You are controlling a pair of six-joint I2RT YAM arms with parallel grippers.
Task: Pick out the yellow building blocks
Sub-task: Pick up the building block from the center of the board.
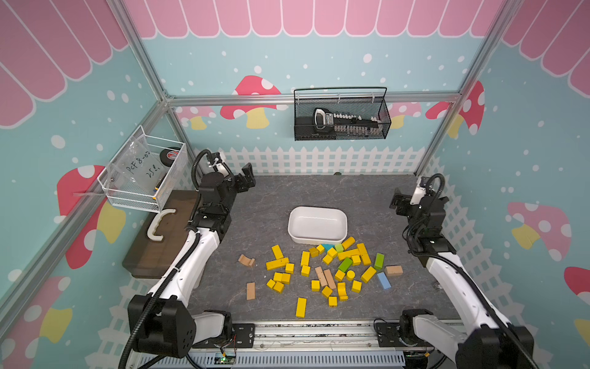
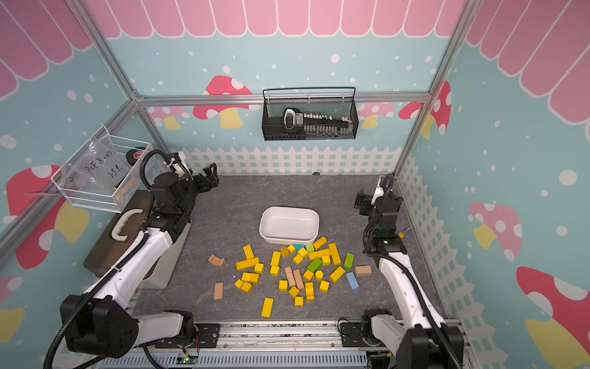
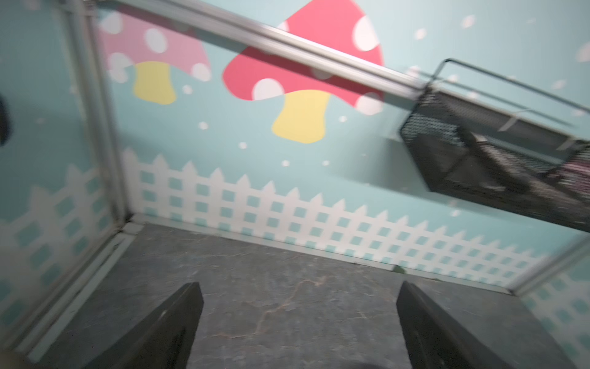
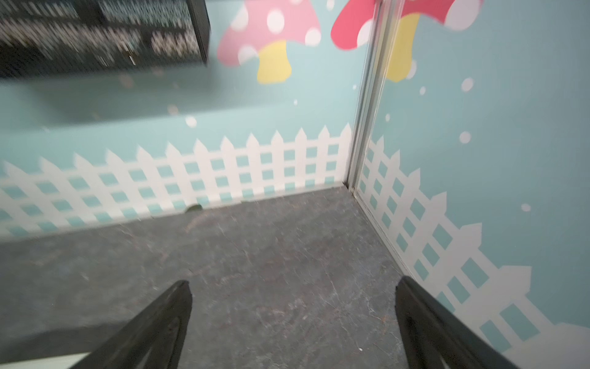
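Several yellow building blocks (image 1: 300, 307) (image 2: 267, 307) lie scattered on the grey table, in front of an empty white tub (image 1: 317, 222) (image 2: 289, 223); both top views show them. Cubes, bars, a short cylinder (image 1: 350, 274) and an arch piece (image 1: 342, 290) are among them. My left gripper (image 1: 245, 179) (image 2: 209, 179) hangs at the back left, far from the blocks. In the left wrist view it (image 3: 300, 287) stands open over bare table. My right gripper (image 1: 396, 203) (image 2: 360, 201) is at the back right and, in its wrist view, (image 4: 293, 284) is open and empty too.
Mixed in with the yellow ones are tan blocks (image 1: 251, 290), green blocks (image 1: 378, 261), a light blue block (image 1: 383, 281) and a teal one (image 1: 326, 246). A pale bin with a brown lid sits at the left edge. Wire baskets (image 1: 341, 115) (image 1: 143, 175) hang on the walls.
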